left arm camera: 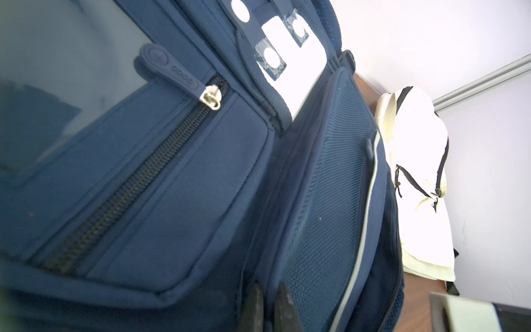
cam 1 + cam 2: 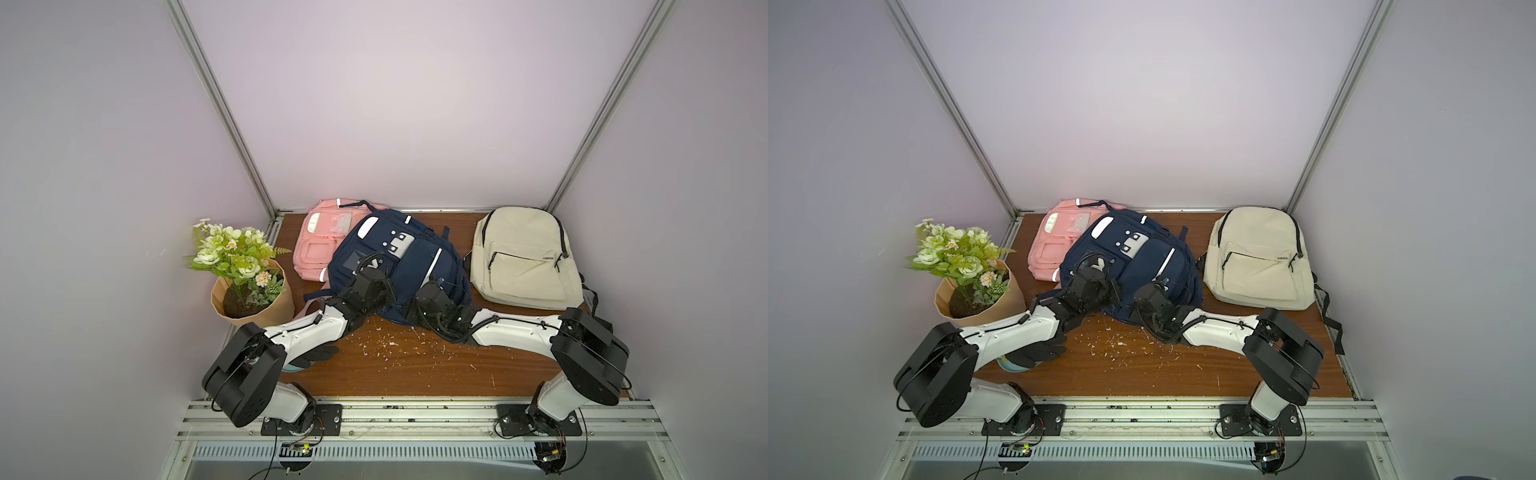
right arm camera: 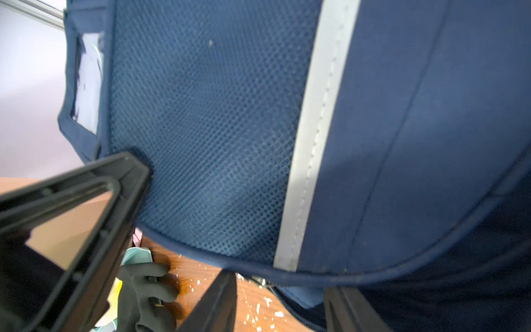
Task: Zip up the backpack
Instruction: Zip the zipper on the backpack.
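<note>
Both arms are reaching from the near rail across the wooden table [image 2: 415, 374] to the navy backpack [image 2: 399, 257]. It is lying front-up at the middle of the table, overlapping a pink backpack [image 2: 316, 245] on its left, with a cream backpack [image 2: 523, 257] to its right. It is showing a mesh panel, a grey stripe [image 3: 313, 138] and a silver pocket zip slider [image 1: 211, 97]. The left gripper [image 1: 270, 313] is pinching its fabric beside the mesh. The right gripper [image 3: 280, 287] is standing spread, straddling its near rim.

- I see the backpack [image 2: 409, 266] lying face-up mid-desk [image 2: 415, 374], tilted, its top toward the back wall.
- It is navy, with a mesh pocket [image 3: 207, 129], a grey strip [image 3: 316, 129] and white patches.
- The front-pocket zip [image 1: 129, 186] looks closed, with the slider [image 1: 212, 98] at its end.
- I can't judge the main zip.
</note>
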You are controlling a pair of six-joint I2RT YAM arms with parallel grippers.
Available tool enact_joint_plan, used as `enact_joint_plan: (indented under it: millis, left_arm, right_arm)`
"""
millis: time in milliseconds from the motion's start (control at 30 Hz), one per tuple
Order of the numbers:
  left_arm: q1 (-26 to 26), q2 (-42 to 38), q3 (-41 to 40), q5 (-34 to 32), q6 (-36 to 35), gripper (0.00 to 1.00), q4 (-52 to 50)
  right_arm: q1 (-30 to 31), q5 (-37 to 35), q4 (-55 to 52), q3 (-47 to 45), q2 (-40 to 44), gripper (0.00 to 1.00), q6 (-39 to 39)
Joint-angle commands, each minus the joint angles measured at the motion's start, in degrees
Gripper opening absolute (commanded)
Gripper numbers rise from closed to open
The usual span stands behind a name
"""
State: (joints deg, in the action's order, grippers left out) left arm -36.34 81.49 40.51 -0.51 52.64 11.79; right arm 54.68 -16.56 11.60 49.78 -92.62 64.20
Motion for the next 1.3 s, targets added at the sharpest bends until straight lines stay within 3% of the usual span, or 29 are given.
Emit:
enact_joint_plan:
  millis: [0, 333, 533, 767, 900, 1100, 1267]
  left_arm:
    - [-2.2, -3.5, -1.5, 6.8, 2.6, 0.0, 3.0]
    - [-2.3, -7.6, -5.5, 8.5, 3.6, 0.0, 2.5]
    - [-2.2, -7.0, -3.2, 5.2, 2.4, 0.0, 0.5]
    - [-1.1, -3.8, -1.4, 5.8, 1.3, 0.0, 1.5]
    - [-1.1, -3.0, -1.2, 6.6, 1.3, 0.0, 2.1]
    - [-1.1, -4.1, -2.4, 7.5, 1.6, 0.0, 3.0]
    - [-1.6, -4.5, -4.1, 8.9, 2.7, 0.0, 4.4]
  right_arm:
    - [-1.4, -7.2, 9.9, 0.3, 0.4, 0.51, 1.9]
    - [-1.4, -15.3, 4.6, 0.6, 1.7, 0.38, 2.6]
    - [-1.4, -17.0, 0.0, -1.3, 2.7, 0.23, 1.1]
    - [-1.1, -14.8, 1.8, -4.0, 4.7, 0.16, -1.4]
    - [-0.2, -11.9, 8.5, -4.4, 4.5, 0.18, -4.2]
    - [-0.3, -9.2, 15.2, -4.9, 2.3, 0.4, -3.2]
    - [-0.3, -9.3, 15.7, -3.6, 0.9, 0.41, -2.3]
